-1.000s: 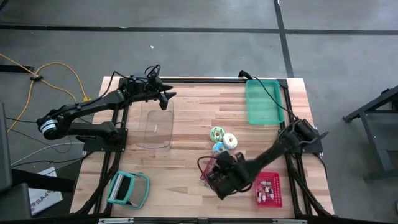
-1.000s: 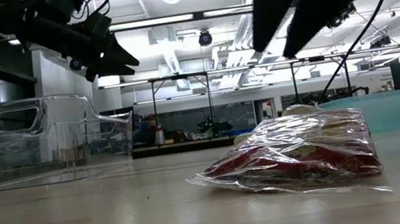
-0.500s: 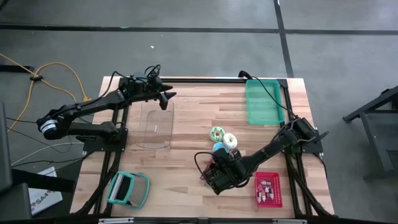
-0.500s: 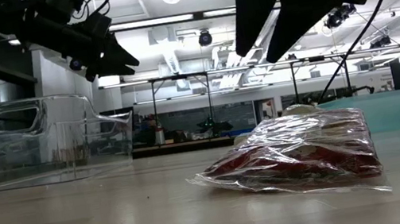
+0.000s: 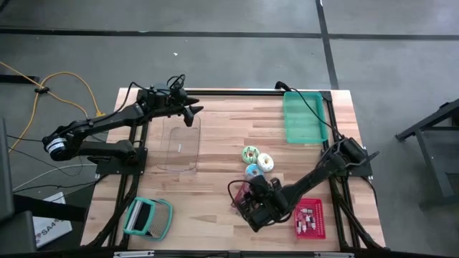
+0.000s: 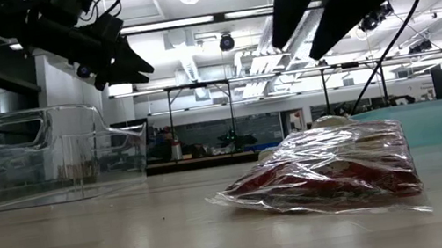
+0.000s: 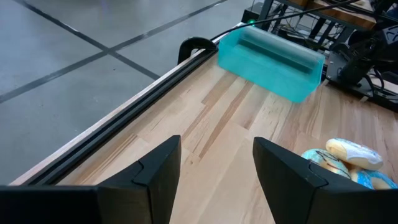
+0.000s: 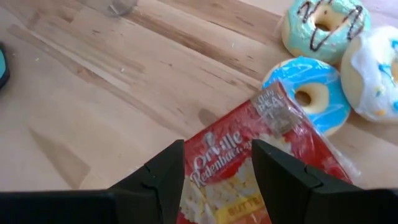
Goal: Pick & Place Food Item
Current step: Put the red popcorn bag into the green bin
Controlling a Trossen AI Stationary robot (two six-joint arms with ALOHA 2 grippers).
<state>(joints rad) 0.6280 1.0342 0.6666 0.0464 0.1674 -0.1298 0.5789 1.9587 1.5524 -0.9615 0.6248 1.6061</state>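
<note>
A clear-wrapped red popcorn bag (image 8: 249,163) lies flat on the wooden table (image 5: 215,186), near the front and right of centre; it also shows in the low view (image 6: 327,174). Three iced donuts (image 5: 256,162) lie just beyond it. My right gripper (image 8: 217,180) hangs open above the bag, slanting down and clear of it; the low view (image 6: 297,51) shows the gap. In the high view the gripper (image 5: 252,211) covers most of the bag. My left gripper (image 5: 193,111) waits open in the air over the far end of a clear plastic bin (image 5: 179,147).
A teal tray (image 5: 303,118) stands at the far right. A red basket (image 5: 310,217) with small packets sits at the near right, close to my right arm. A teal holder (image 5: 148,217) lies at the near left. Bare wood (image 5: 208,193) lies between bin and bag.
</note>
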